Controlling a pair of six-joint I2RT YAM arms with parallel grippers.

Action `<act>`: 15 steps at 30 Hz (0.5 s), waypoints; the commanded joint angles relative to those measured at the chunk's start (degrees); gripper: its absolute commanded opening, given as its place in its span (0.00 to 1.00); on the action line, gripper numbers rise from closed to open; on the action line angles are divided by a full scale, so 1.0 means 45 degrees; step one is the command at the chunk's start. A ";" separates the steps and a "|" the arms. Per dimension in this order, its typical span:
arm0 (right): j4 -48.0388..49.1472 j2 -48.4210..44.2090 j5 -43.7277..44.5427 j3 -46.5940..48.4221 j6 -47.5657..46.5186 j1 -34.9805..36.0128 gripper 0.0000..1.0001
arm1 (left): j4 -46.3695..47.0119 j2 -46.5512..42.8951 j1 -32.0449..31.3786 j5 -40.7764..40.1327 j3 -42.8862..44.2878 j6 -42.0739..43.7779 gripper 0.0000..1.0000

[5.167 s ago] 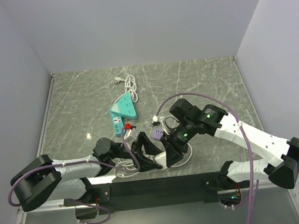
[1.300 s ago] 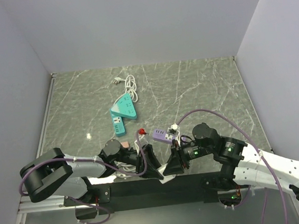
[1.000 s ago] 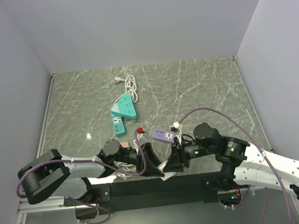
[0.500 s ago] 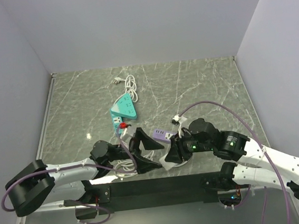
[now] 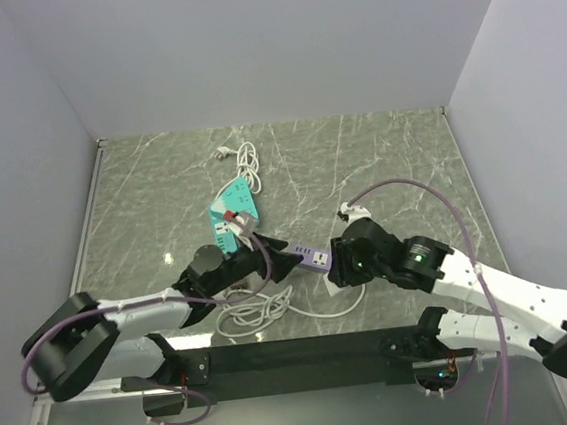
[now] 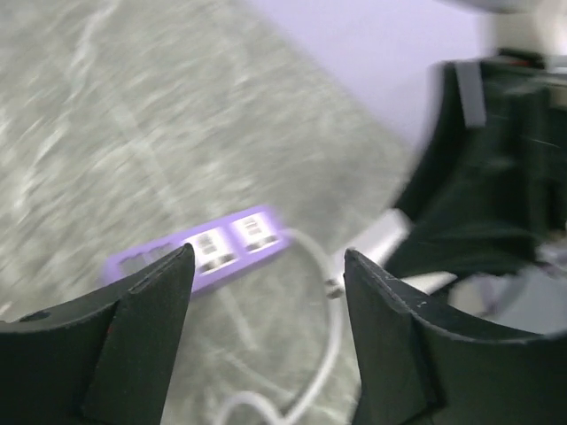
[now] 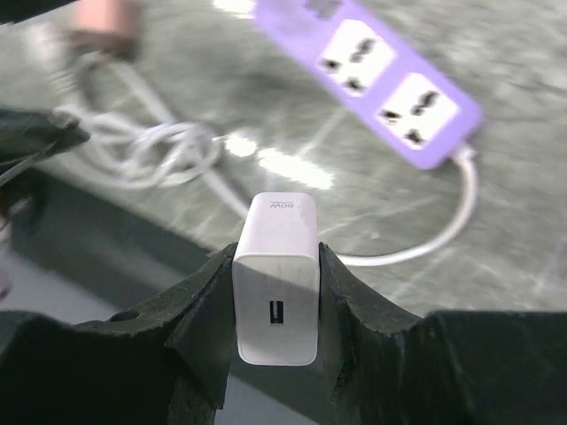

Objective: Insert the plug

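Note:
My right gripper (image 7: 275, 258) is shut on the plug (image 7: 275, 274), a white block with rounded corners and an empty USB port facing the camera. No cable shows on it. I hold it above the table, near the cable end of the purple power strip (image 7: 381, 84). In the top view the right gripper (image 5: 337, 268) sits just right of the strip (image 5: 308, 259). My left gripper (image 5: 280, 263) is open and empty at the strip's left end. In the left wrist view its fingers (image 6: 142, 345) frame the strip (image 6: 204, 252).
A teal power strip (image 5: 234, 215) lies behind the left arm. A loose white cable (image 5: 263, 310) coils near the front edge, and another bundle (image 5: 246, 161) lies at the back. A pinkish cube adapter (image 7: 106, 22) sits beside the coil.
My right gripper has carried the plug down toward the purple strip. My left gripper has swung forward to the strip's left end.

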 commanded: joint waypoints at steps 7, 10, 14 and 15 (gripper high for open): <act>-0.0607 0.1740 0.2796 0.1490 0.1306 -0.0130 0.00 | -0.0404 0.2904 0.0034 -0.2778 0.1775 0.0811 0.59; -0.0413 0.2462 0.2758 0.1588 0.1306 -0.0208 0.00 | -0.0288 0.3802 0.0034 -0.2778 0.2069 0.0714 0.59; -0.0139 0.3304 0.2465 0.1667 0.1014 -0.0656 0.00 | -0.0267 0.4720 0.0034 -0.2759 0.2284 0.0655 0.59; -0.0081 0.3422 0.2387 0.1686 0.0916 -0.0851 0.00 | -0.0306 0.4800 0.0034 -0.2855 0.2362 0.0636 0.58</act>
